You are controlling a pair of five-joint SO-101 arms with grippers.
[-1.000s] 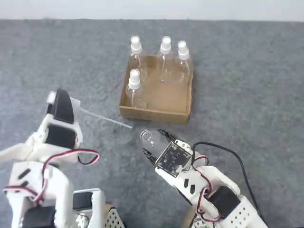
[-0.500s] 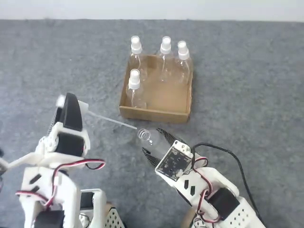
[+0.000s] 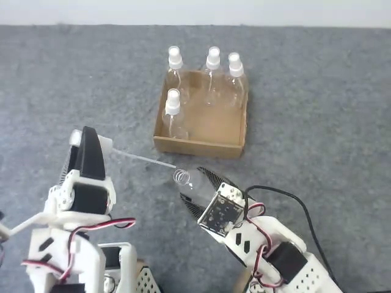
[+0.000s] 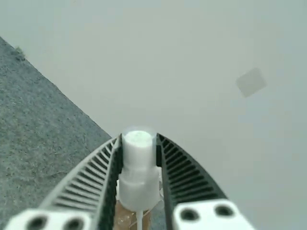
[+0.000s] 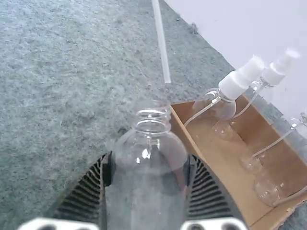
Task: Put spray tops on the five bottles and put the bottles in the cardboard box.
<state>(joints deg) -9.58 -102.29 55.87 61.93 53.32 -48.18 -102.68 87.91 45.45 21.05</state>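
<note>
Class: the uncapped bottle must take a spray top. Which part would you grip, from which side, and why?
I'd grip the bottle across its wide round body, coming from its base end, as the right gripper does. That leaves the narrow neck free, its open mouth facing the dip tube of the spray top.

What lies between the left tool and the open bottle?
The spray top's thin tube, over bare carpet, pointing at the bottle's mouth, in the high view.
</note>
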